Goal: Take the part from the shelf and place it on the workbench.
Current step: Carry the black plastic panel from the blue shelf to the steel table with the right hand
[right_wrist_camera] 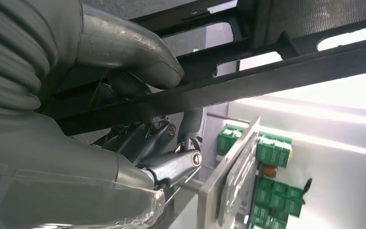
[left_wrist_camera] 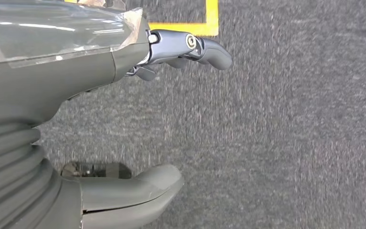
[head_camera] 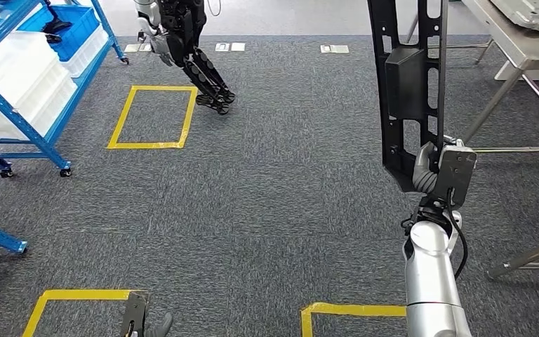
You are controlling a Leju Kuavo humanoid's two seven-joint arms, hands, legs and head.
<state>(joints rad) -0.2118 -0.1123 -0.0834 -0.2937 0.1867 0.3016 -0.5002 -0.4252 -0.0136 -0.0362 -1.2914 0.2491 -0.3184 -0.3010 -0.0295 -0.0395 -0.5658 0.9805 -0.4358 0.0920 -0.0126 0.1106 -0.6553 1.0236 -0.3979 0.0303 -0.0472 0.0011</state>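
**Right hand carries the black frame part over the carpet**

The part (head_camera: 408, 84), a long black openwork metal frame with a solid black box fixed to its middle, stands nearly upright in the right half of the head view, reaching from the top edge down to the right hand (head_camera: 435, 172). The hand grips its lower end: in the right wrist view the grey thumb (right_wrist_camera: 133, 47) presses over one bar of the frame and the darker fingers (right_wrist_camera: 171, 162) curl round from the other side, closed tight on it. The silver right forearm (head_camera: 431, 281) rises from the bottom edge.

The left hand (head_camera: 144, 323) sits at the bottom left of the head view, low over the grey carpet (head_camera: 281, 196). In the left wrist view its thumb and fingers (left_wrist_camera: 205, 50) are spread apart with nothing between them.

Yellow tape rectangles (head_camera: 153, 116) mark the carpet at upper left and along the bottom edge.

At the upper left stands a blue wheeled shelf (head_camera: 31, 123). Its tiers carry white bins (head_camera: 21, 77) whose contents I cannot make out, and a blue bin (head_camera: 70, 21) at the top holds a dark item too small to name. Another humanoid robot's dark legs (head_camera: 189, 53) stand at top centre. At the upper right a grey metal workbench (head_camera: 516, 49) bears a pale tray-like object (head_camera: 533, 10).
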